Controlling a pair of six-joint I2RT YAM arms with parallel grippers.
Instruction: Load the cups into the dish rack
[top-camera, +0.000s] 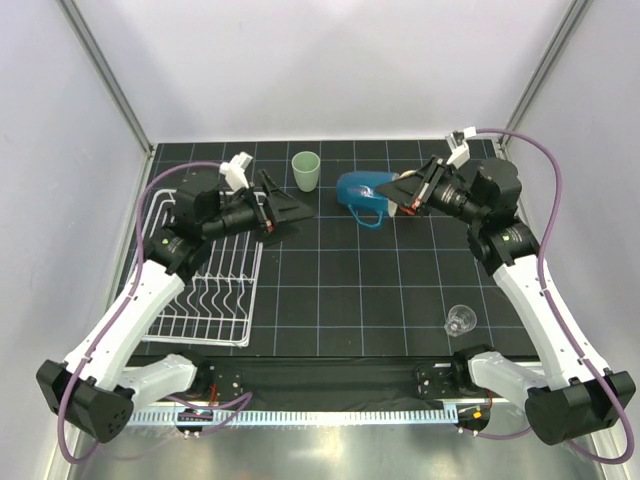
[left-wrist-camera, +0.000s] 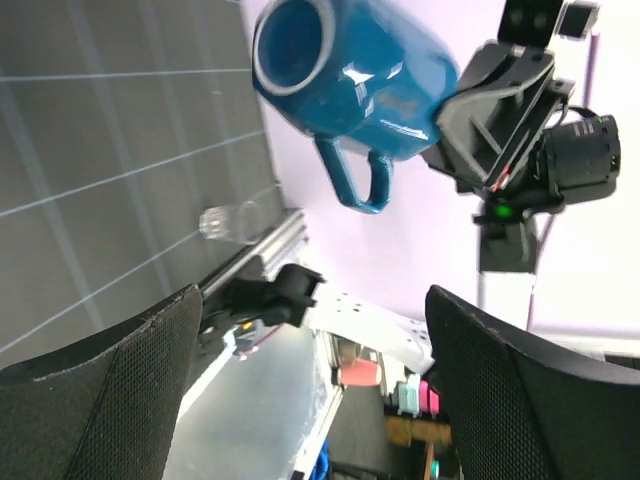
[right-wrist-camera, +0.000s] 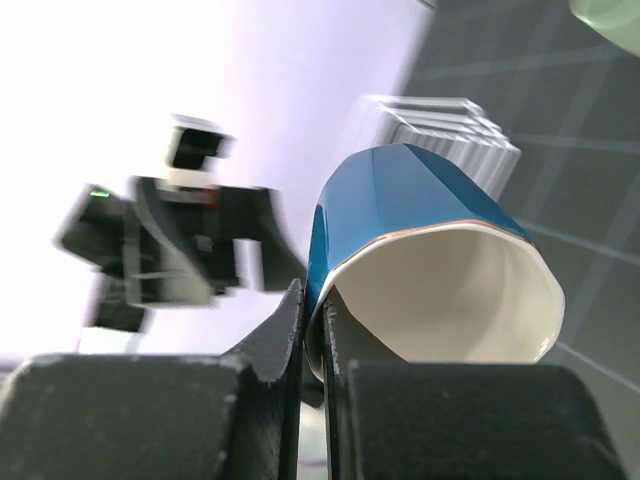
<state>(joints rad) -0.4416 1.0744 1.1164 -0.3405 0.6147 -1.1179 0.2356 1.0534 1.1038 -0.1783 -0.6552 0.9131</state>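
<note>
My right gripper (top-camera: 403, 193) is shut on the rim of a blue mug (top-camera: 362, 191) and holds it on its side above the far middle of the table. In the right wrist view the fingers (right-wrist-camera: 300, 340) pinch the mug's wall (right-wrist-camera: 420, 220), one inside and one outside. My left gripper (top-camera: 290, 222) is open and empty, left of the mug and facing it; the left wrist view shows the mug (left-wrist-camera: 360, 70) beyond the open fingers (left-wrist-camera: 110, 390). The white dish rack (top-camera: 205, 285) lies at the left. A pale green tumbler (top-camera: 305, 170) stands at the back. A clear glass (top-camera: 460, 320) stands front right. The orange mug is partly in view behind my right gripper, and the other blue mug is out of view.
The table is a black gridded mat (top-camera: 350, 290) with white enclosure walls on three sides. The dish rack holds no cups. Both arm bases sit at the near edge. The glass also shows in the left wrist view (left-wrist-camera: 228, 222).
</note>
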